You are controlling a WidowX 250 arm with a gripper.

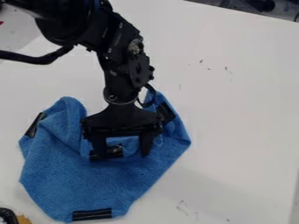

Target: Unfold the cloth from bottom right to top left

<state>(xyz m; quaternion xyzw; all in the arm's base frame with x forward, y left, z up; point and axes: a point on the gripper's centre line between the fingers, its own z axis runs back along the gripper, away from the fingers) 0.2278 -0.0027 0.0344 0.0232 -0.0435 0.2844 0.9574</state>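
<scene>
From where I stand, there's a white table with small dark marks toward its upper right and faint scuffs low down. Dark clutter sits beyond the far edge (I can't tell what). At bottom left, a black object lies beside something orange-yellow; a red speck shows at far left.

Blue folded cloth: woven-looking, matt, rough nap.
Black rectangular strips: tape-like, smooth, faint sheen.
White flat worktop: smooth, dull sheen; dark scuffs towards right edge.
Black jointed robot arm: hard, semi-matt.
Black two-finger gripper: plastic-looking, matt.
</scene>
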